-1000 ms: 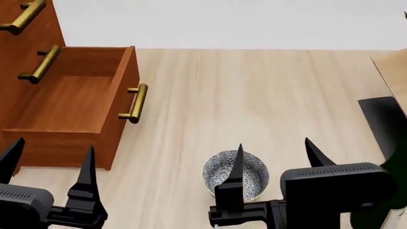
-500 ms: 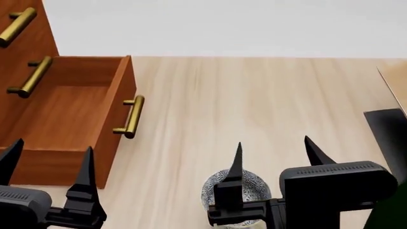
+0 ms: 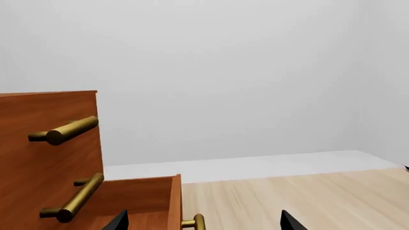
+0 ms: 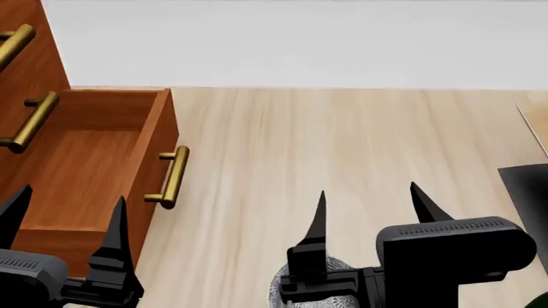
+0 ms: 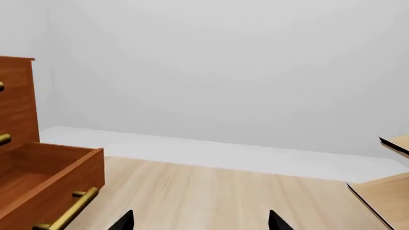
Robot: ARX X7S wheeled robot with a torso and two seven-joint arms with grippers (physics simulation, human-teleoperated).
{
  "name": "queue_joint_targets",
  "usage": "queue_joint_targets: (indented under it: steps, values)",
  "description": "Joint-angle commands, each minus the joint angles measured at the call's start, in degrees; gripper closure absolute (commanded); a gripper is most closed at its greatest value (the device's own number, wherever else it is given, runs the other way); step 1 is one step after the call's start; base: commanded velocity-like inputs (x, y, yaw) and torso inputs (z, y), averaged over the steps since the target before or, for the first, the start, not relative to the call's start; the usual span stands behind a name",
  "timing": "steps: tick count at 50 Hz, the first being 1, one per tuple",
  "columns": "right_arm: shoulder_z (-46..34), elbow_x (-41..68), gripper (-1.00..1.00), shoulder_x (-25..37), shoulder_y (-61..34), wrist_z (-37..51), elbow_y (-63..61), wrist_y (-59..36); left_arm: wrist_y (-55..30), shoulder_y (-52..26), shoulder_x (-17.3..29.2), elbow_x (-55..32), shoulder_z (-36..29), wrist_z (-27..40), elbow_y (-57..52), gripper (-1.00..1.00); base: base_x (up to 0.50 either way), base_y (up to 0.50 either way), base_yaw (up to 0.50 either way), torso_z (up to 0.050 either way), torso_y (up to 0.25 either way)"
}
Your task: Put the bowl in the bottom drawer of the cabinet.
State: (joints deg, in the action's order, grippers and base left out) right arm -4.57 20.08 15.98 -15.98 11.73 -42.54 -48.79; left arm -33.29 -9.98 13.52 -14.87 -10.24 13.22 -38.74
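Two grippers are being held forward with jaws spread, nothing pinched: left gripper (image 4: 64, 212) beside the bottom drawer (image 4: 86, 160), right gripper (image 4: 368, 205) above the bowl (image 4: 330, 292). Bowl is resting on the table, mostly hidden under the right gripper. Drawer of the cabinet (image 3: 45, 143) is standing pulled out, probably so the bowl can be lowered in.
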Motion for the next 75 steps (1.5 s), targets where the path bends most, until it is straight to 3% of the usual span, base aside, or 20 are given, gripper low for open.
queue_joint_targets:
  steps: [1, 45, 46, 55, 67, 72, 75]
  values:
    - [-0.1, 0.4, -1.00, 0.2, 0.0, 0.3, -0.1, 0.0, -0.7, -0.4, 0.3, -0.5, -0.2, 0.4, -0.5, -1.00, 0.14, 0.00, 0.00, 0.000, 0.000]
    - [-0.4, 1.7, -1.00, 0.7, -1.0, 1.5, -0.9, -1.0, -0.7, -0.4, 1.5, -1.4, -0.5, 1.2, -0.2, -1.00, 0.07, 0.00, 0.00, 0.000, 0.000]
    - [2.1, -6.0, -1.00, -4.4, -0.9, -5.9, -2.3, -4.7, -4.1, 1.3, -10.9, 13.4, 6.7, -15.0, -1.8, -1.00, 0.00, 0.00, 0.00, 0.000, 0.000]
    - [2.2, -4.8, -1.00, -3.8, -5.2, -4.5, -6.5, -13.1, -7.7, 0.2, -9.9, 13.5, 3.2, -13.7, -3.8, -1.00, 0.00, 0.00, 0.00, 0.000, 0.000]
    - [1.9, -2.9, -1.00, -3.7, -13.6, -3.1, -10.9, -23.8, -18.6, -3.6, -8.8, 12.2, -2.1, -13.8, -5.1, -1.00, 0.00, 0.00, 0.00, 0.000, 0.000]
    - [3.5, -1.5, -1.00, -4.1, -17.4, -3.4, -12.1, -28.2, -29.2, -8.1, -9.4, 12.2, -4.1, -12.6, -6.9, -1.00, 0.00, 0.00, 0.00, 0.000, 0.000]
    - [4.1, -0.8, -1.00, -4.3, -19.2, -3.6, -12.6, -30.2, -31.1, -9.4, -10.3, 12.7, -4.4, -11.0, -7.3, -1.00, 0.00, 0.00, 0.00, 0.000, 0.000]
